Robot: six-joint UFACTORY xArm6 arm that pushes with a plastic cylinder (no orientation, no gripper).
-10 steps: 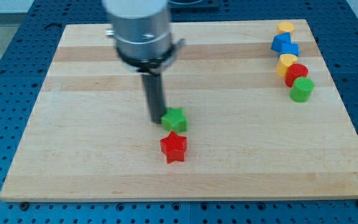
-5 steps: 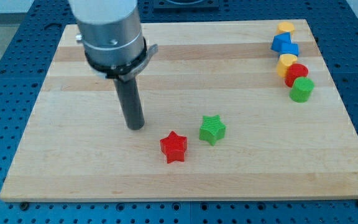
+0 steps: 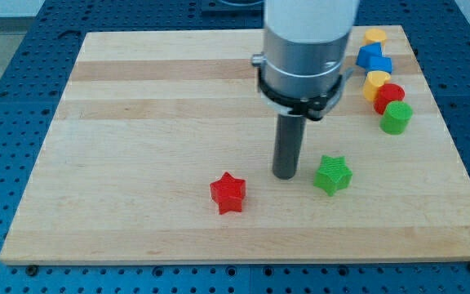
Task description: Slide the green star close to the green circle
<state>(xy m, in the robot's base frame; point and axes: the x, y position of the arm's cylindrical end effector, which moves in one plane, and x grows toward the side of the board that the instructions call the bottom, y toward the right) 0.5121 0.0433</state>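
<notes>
Camera view shows my tip (image 3: 286, 175) on the pale wooden bench (image 3: 137, 122), just left of the green star block (image 3: 332, 175), with a slim gap, though contact is hard to judge. I have no fingers, only the rod. The green circle block (image 3: 396, 118) sits far right, below a red round block (image 3: 390, 96). A red star block (image 3: 228, 193) lies left of my tip.
</notes>
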